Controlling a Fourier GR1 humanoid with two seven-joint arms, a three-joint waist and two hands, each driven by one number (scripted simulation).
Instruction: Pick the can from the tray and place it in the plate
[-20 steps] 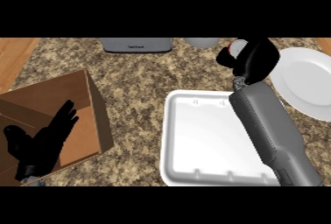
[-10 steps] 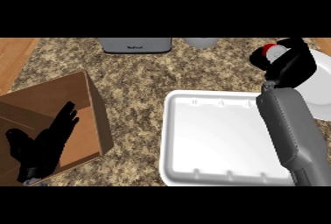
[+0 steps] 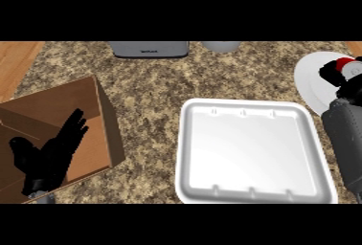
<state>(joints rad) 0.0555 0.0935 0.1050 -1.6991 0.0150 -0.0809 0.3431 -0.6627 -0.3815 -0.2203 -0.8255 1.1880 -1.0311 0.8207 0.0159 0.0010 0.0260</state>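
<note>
Can (image 3: 345,63) in black right hand (image 3: 330,72) over round white plate (image 3: 311,86)

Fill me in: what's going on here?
The right hand is curled round the can and holds it over the plate at the counter's right side. Whether the can touches the plate cannot be told. The white tray in the middle has no can in it. The left hand rests open over the brown box at the left.
</note>
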